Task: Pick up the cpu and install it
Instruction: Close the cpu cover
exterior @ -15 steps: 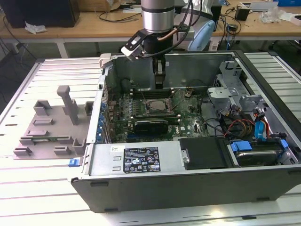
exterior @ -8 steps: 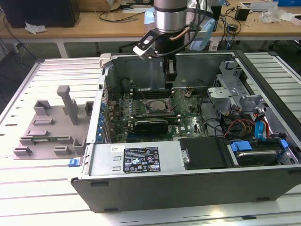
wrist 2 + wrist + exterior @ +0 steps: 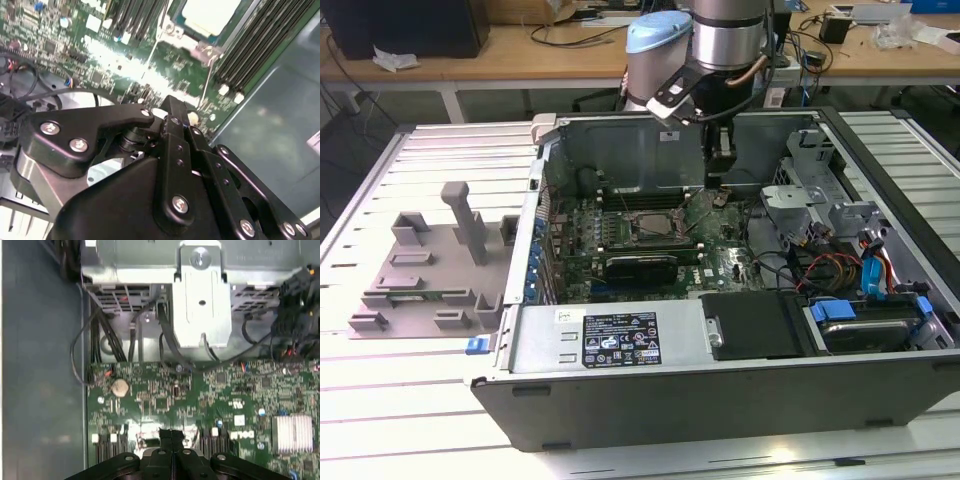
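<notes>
The cpu [image 3: 209, 14] shows as a pale, shiny square lying inside the metal frame of the motherboard socket [image 3: 642, 225]. My gripper [image 3: 720, 188] hangs low over the green motherboard [image 3: 720, 262], a little to the exterior view's right of the socket. In both wrist views its black fingers [image 3: 172, 107] are pressed together, and I see nothing between them. Seen from the first wrist view, the gripper [image 3: 171, 434] is just above the board near the memory slots.
The open computer case [image 3: 620, 345] encloses the board, with a drive cage [image 3: 800, 195] and cables [image 3: 820, 270] at the exterior view's right. A grey plastic tray [image 3: 425, 275] with upright blocks lies on the slatted table at the left.
</notes>
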Controlling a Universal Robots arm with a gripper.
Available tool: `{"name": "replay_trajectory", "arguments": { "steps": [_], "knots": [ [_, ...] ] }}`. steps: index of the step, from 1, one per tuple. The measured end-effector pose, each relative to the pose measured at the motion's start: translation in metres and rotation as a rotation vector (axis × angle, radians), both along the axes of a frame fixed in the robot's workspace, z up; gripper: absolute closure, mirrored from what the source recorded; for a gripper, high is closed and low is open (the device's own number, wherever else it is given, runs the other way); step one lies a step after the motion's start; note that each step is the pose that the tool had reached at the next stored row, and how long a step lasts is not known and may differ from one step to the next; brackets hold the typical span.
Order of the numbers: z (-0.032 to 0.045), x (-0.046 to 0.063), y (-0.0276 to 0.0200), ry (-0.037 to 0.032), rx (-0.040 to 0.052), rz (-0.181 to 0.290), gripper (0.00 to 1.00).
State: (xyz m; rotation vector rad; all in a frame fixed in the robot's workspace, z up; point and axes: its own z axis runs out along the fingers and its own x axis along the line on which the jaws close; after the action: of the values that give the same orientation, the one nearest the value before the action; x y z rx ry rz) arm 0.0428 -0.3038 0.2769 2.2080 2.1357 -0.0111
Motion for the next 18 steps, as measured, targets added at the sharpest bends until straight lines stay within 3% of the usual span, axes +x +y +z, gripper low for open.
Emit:
{"name": "replay_trajectory", "arguments": {
  "steps": [3, 7, 11, 18],
  "knots": [
    [-0.0044, 0.007, -0.0001, 0.0012, -0.0002, 0.000, 0.89],
    [-0.0164, 0.016, -0.0002, 0.0062, -0.0001, 0.000, 0.89],
    [-0.0274, 0.017, -0.0002, 0.0114, -0.0002, 0.000, 0.89],
    [-0.0345, 0.013, -0.0002, 0.0122, 0.0069, 0.000, 0.89]
  ]
}}
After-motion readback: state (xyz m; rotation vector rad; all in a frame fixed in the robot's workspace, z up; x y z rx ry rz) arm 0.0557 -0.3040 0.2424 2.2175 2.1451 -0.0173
